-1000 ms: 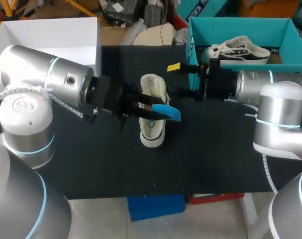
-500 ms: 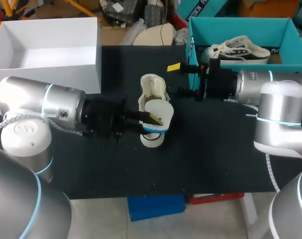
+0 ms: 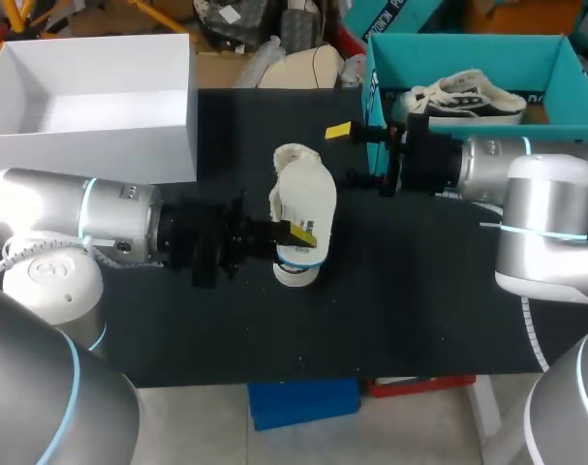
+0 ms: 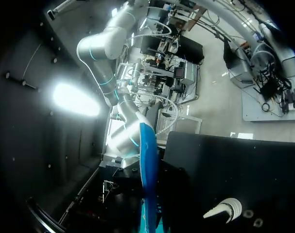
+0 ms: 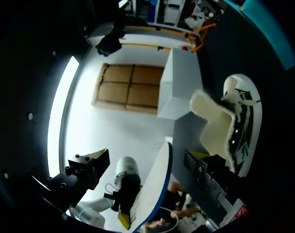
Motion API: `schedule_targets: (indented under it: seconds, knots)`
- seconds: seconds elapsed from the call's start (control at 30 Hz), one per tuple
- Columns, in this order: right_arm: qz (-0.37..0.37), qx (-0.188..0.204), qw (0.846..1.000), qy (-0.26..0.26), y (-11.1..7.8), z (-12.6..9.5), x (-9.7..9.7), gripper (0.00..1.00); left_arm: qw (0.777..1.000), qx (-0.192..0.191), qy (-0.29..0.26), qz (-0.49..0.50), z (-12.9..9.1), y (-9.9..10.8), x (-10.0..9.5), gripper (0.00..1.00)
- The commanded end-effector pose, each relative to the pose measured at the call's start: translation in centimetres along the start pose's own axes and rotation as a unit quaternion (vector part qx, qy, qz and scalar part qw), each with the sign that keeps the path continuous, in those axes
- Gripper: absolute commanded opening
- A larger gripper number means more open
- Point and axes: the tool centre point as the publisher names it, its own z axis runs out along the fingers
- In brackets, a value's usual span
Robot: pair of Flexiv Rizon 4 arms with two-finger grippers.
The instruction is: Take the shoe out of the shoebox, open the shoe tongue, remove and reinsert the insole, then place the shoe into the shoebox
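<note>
Shoe (image 3: 295,274) stands mid-table (image 3: 419,310), lengthwise near to far. Its cream tongue (image 3: 294,155) is turned up at the far end, which leaves the mouth open.

Left jaws pinch the insole (image 3: 310,199) at its near end. One yellow tip shows on top; the other is hidden beneath. The insole is white side up and blue side down, laid along the shoe over its mouth. Right wrist view shows it apart from the shoe, so it is not yet seated.

Judgement: this is the reinsert step. The insole is aligned with the opening so it can slide in. It may buckle on the rim if pushed at an angle.

Right jaws are spread and empty, right of the shoe, beside the teal box (image 3: 468,48), which is likely the shoebox. They look parked clear of the left arm's path. The teal box holds a second shoe (image 3: 468,97).
</note>
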Motion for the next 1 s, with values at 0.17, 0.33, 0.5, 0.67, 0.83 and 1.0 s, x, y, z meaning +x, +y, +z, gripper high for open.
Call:
schedule_targets:
  seconds: [0.17, 0.33, 0.5, 0.67, 0.83, 1.0]
  knots:
    - [0.000, -0.001, 1.000, -0.001, -0.1, 0.1, 0.0, 1.00, 0.995, 0.001, -0.030, 0.099, 0.6, -1.1, 1.8, 0.00]
    - [0.000, -0.001, 1.000, -0.001, -0.1, 0.1, 0.0, 1.00, 0.990, -0.004, -0.053, 0.133, 0.2, 0.5, 3.7, 0.00]
    - [0.000, -0.001, 1.000, -0.001, -0.1, 0.1, 0.0, 1.00, 0.984, -0.007, -0.072, 0.163, -0.4, 3.2, 4.5, 0.00]
    - [0.000, -0.001, 1.000, -0.001, -0.1, 0.1, 0.0, 1.00, 0.978, -0.014, -0.069, 0.195, -0.6, 6.1, 4.7, 0.00]
    - [0.000, -0.001, 1.000, -0.001, -0.1, 0.1, 0.0, 1.00, 0.981, -0.023, -0.068, 0.181, -0.8, 8.8, 4.1, 0.00]
    - [0.000, -0.001, 1.000, -0.001, -0.1, 0.1, 0.0, 1.00, 0.981, -0.034, -0.065, 0.178, -1.1, 10.3, 3.4, 0.00]
